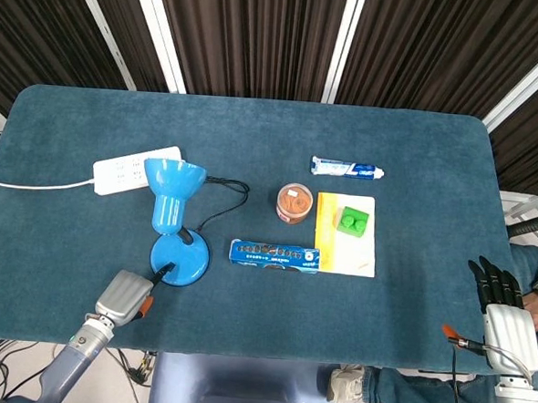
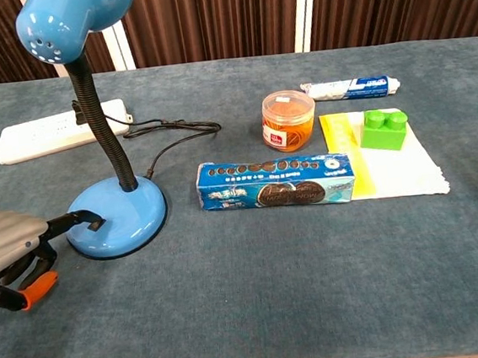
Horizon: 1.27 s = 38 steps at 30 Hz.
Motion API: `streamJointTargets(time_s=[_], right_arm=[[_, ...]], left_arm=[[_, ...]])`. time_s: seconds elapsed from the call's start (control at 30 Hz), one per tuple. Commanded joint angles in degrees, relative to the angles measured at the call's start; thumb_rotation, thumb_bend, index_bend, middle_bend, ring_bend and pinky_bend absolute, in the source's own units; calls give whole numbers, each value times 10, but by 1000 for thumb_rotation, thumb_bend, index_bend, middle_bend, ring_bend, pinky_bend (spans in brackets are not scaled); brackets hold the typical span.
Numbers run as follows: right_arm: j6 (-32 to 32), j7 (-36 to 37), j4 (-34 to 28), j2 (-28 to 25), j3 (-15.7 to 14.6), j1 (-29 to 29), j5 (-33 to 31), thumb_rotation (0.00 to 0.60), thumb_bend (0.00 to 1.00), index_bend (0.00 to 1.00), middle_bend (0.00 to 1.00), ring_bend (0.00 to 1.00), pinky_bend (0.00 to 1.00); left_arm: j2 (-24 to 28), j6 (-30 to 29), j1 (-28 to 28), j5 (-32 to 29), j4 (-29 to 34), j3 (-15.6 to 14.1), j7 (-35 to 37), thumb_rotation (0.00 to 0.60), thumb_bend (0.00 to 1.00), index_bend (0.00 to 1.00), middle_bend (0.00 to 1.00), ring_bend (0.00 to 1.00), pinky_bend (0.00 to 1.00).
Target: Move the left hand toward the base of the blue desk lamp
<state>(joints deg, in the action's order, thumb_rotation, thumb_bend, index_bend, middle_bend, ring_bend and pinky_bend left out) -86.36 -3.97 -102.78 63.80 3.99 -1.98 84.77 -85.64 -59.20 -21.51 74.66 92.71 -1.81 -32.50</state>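
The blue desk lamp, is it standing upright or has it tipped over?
Upright. The blue desk lamp stands with its round base flat on the table, its neck rising to the shade.

On the table (image 1: 243, 328), the lamp (image 1: 177, 242) stands left of the biscuit box (image 1: 275, 255), power strip (image 1: 129, 168) behind, left hand (image 1: 124, 297) at its near-left.

A white power strip (image 1: 136, 168) lies at the far left of the blue table (image 1: 418, 156). Near the middle, a long blue cookie box (image 2: 275, 181) sits in front of an orange jar (image 2: 288, 120). To the right, a green block (image 2: 384, 129) rests on a yellow-and-white sheet (image 2: 395, 168), with a toothpaste tube (image 2: 350, 89) beyond
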Motion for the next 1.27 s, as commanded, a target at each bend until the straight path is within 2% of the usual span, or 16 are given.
streamJointTargets(time_s=[0.03,0.33,0.57,0.67,0.77,0.87,0.97,1.07,1.2,1.27], right_arm=[[0,0,0,0,0,0,0,600,101,0,18,38,0],[2,-1,-1,1,-1,-1,0,600,101,0,18,38,0],[2,-2,-2,1,-2,-1,1,600,101,0,18,38,0],[1,-2,-2,1,-1,0,0,600,101,0,18,38,0],[1,-1,-3,0,-1,0,0,600,101,0,18,38,0],[-3,0,-4,-1,0,1,0,600,101,0,18,38,0],[-5,2,-5,-3,0,3,0,600,101,0,18,38,0],[-5,1,-5,-3,0,3,0,600,101,0,18,38,0],[-3,-1,-4,-1,0,1,0,600,101,0,18,38,0],[-2,-3,-4,0,-1,1,1,600,101,0,18,38,0]], left_arm=[[-2,3,-1,-4,-3,-3,-2,600,551,86,720,696,876],[-2,14,-10,-14,-9,-3,1,600,551,86,720,696,876],[7,-4,-13,-7,3,4,-2,600,529,87,695,667,847],[24,-59,0,15,23,14,-12,600,463,87,568,538,661],[53,-129,26,41,60,19,-2,600,308,88,337,289,381],[97,-190,61,60,99,17,48,600,181,95,214,123,227],[150,-234,91,88,120,3,113,600,118,99,177,68,136],[197,-269,115,116,116,-11,173,600,60,101,170,62,112],[230,-288,137,132,95,-29,236,600,46,112,149,49,83],[242,-289,138,137,91,-29,254,600,46,110,137,42,79]])
